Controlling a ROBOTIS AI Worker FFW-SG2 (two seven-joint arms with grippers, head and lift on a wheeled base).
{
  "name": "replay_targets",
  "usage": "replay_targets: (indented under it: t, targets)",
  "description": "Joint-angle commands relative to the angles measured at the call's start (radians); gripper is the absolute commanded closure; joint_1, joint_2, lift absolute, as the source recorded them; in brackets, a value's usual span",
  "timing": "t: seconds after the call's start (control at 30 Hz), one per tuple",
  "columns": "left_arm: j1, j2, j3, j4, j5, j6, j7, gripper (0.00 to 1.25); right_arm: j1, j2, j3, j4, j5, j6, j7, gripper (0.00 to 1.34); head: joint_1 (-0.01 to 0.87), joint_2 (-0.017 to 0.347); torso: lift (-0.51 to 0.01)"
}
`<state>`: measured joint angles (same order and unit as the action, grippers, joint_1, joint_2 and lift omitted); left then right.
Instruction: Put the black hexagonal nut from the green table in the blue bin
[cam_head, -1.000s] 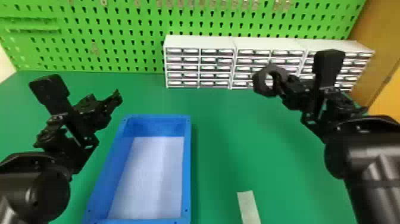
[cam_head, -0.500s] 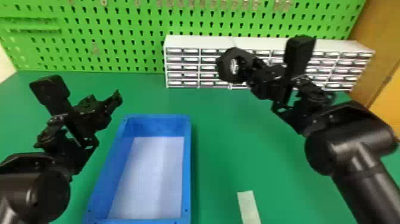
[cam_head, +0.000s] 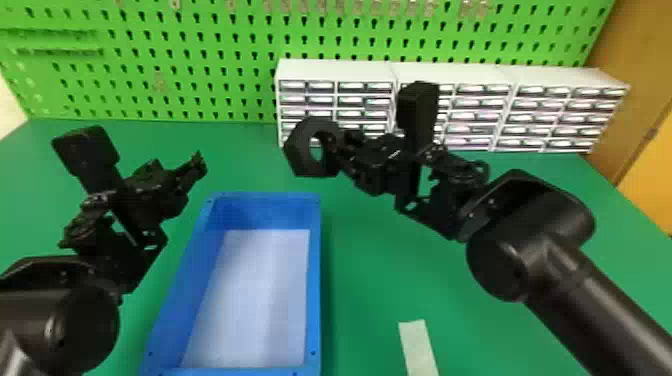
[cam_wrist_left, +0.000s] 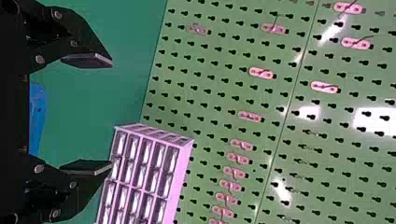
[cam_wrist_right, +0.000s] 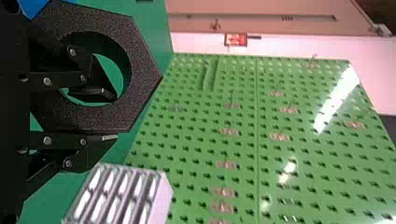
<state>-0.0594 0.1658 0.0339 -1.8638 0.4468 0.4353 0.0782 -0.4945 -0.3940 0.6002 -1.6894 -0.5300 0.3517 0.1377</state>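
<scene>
In the head view the black hexagonal nut (cam_head: 300, 150) is held in the air by my right gripper (cam_head: 336, 150), just beyond and right of the far end of the blue bin (cam_head: 320, 280). The right wrist view has the nut (cam_wrist_right: 144, 70) with one finger of the right gripper (cam_wrist_right: 105, 114) through its hole and the other outside, gripping its ring. My left gripper (cam_head: 182, 167) is parked left of the bin; in the left wrist view this left gripper (cam_wrist_left: 109, 114) stands open with nothing between its fingers.
White drawer cabinets (cam_head: 335, 72) line the back of the green table (cam_head: 380, 280) before a green pegboard (cam_head: 200, 50). A pale strip (cam_head: 419, 347) lies on the table right of the bin.
My right arm has moved left and somewhat toward the camera, bringing the nut from in front of the cabinets to near the bin's far right corner. The left arm has kept still.
</scene>
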Motion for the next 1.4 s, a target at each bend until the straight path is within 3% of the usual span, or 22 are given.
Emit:
replay_targets:
  t: [0.0,0.47,1.07,1.23,1.37]
  targets:
    - [0.0,0.001,0.0,0.0,0.001,-0.001,0.0,0.48,-0.022,-0.009,0.066,0.011,-0.045,0.0,0.0,0.99,0.691,0.009,-0.097]
    - [-0.002,0.0,0.0,0.002,0.0,0.0,0.0,0.48,-0.059,-0.02,0.178,0.028,-0.102,0.0,0.016,0.99,0.691,0.009,-0.097]
    - [-0.002,0.001,-0.002,0.003,0.001,0.002,0.0,0.48,-0.068,-0.02,0.196,0.031,-0.117,0.021,0.026,0.98,0.691,0.009,-0.097]
    - [-0.002,0.0,-0.002,0.003,0.003,0.002,0.0,0.48,-0.068,-0.02,0.196,0.031,-0.119,0.036,0.026,0.81,0.691,0.009,-0.097]
    - [-0.002,0.0,-0.003,0.003,0.003,0.002,0.0,0.48,-0.064,-0.02,0.194,0.039,-0.128,0.041,0.026,0.47,0.691,0.009,-0.097]
